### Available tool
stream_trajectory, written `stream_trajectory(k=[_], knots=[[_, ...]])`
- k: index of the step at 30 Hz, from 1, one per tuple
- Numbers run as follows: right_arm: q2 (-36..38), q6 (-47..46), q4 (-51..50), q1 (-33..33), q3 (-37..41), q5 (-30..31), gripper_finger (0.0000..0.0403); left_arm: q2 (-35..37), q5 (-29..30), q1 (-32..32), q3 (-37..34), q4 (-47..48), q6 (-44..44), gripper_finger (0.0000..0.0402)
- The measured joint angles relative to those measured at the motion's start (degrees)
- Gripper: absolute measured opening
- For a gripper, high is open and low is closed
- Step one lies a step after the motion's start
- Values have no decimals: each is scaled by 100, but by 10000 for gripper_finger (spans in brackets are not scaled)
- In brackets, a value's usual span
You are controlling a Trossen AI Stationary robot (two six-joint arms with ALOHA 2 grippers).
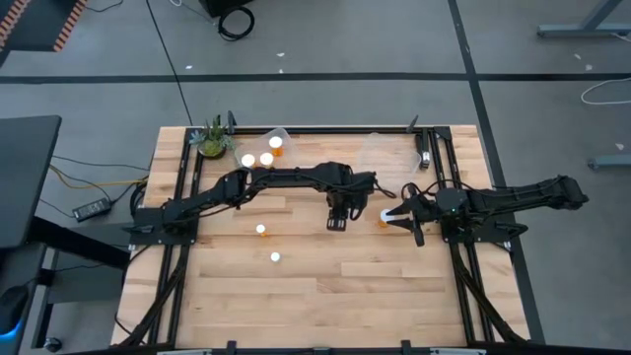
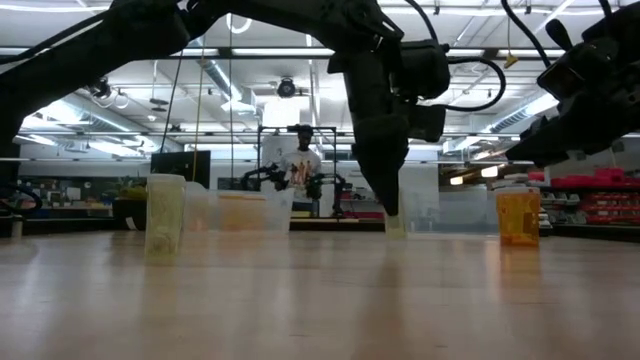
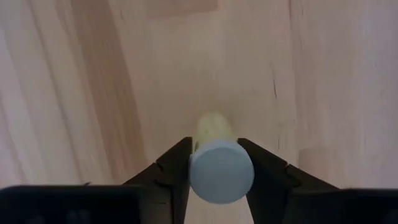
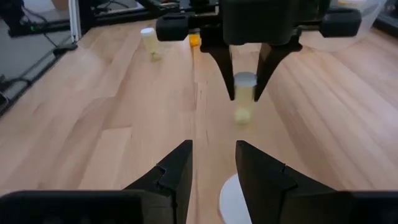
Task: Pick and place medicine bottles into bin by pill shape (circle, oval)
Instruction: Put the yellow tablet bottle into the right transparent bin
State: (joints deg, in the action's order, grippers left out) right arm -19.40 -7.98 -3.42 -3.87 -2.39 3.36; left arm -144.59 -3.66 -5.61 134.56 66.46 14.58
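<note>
Medicine bottles (image 1: 260, 230) mostly sit loose on the counter (image 1: 315, 296); left end effector (image 3: 214, 167) grips one near the middle; right end effector (image 1: 398, 214), partly open, empty, waits just beside it; sorting's barely started imo.

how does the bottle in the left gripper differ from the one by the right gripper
The pale bottle hangs off the table between the fingers of the left gripper; the orange bottle stands on the table, ungripped, beside the partly open right gripper. The pale bottle looks yellowish and slimmer, the orange one wider. Both are upright.
</note>
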Motion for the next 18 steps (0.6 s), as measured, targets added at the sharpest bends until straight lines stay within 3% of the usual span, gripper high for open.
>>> stream_trajectory(k=[10, 18], knots=[[-1, 176, 0, 1, 0, 0, 129, 0, 57, 11, 0, -44, 90, 144], [-2, 35, 208, 0, 0, 1, 129, 0, 256, 13, 0, -107, 261, 197]])
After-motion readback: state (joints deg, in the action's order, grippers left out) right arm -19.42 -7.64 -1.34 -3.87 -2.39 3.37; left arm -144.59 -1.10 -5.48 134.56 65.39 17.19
